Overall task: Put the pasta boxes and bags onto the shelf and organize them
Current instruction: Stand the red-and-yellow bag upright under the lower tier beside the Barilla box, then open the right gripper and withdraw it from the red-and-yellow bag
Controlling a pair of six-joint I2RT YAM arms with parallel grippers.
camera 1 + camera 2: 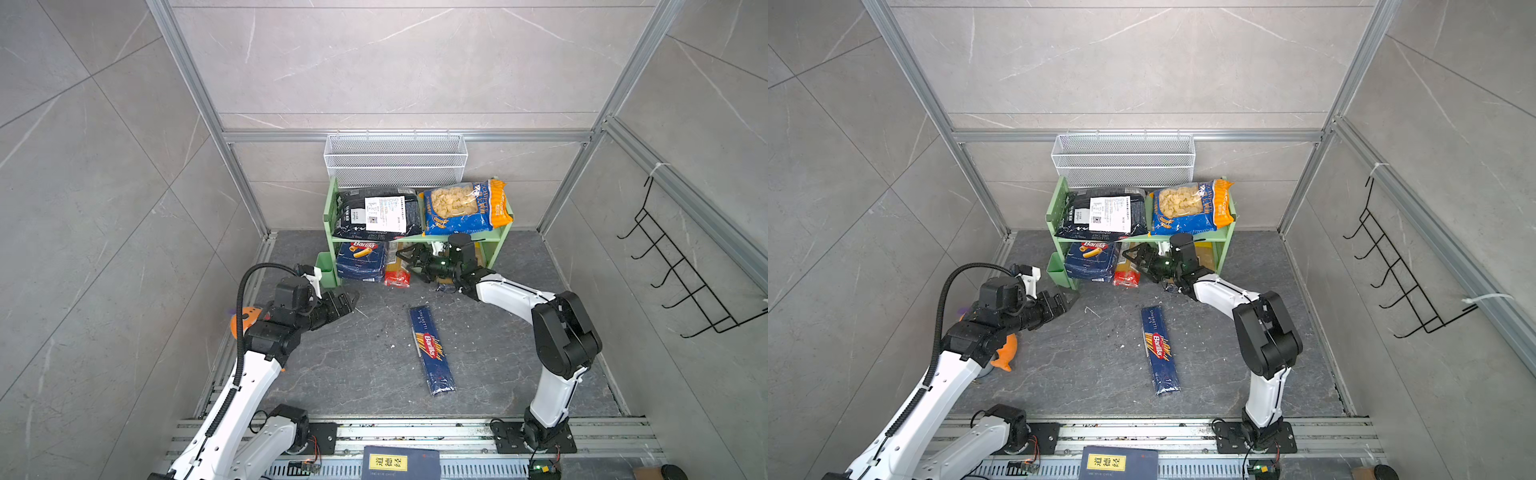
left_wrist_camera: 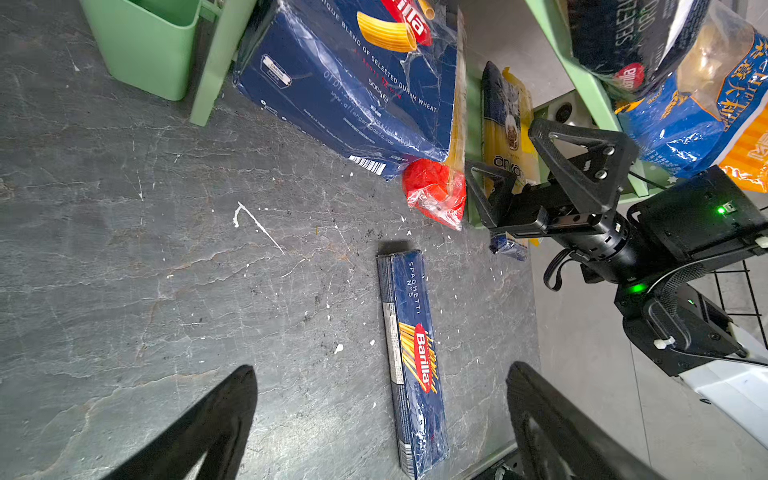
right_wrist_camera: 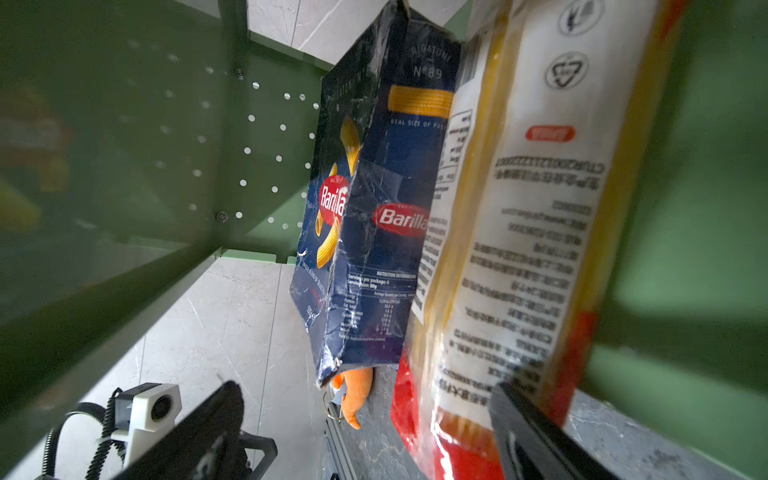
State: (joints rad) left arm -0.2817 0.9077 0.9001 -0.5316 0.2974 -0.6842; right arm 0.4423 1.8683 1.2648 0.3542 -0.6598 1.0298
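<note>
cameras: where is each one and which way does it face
Top views: high above the robot's base, looking down at the shelf and the long spaghetti box; both arms, left claw and right claw show.
Left wrist: on the left arm, facing the shelf's lower tier; its own fingers and the right claw show.
Right wrist: on the right arm, looking into the lower tier at the rigatoni box and a spaghetti pack; its own fingers show.
Shared: both wrist views show the rigatoni box.
</note>
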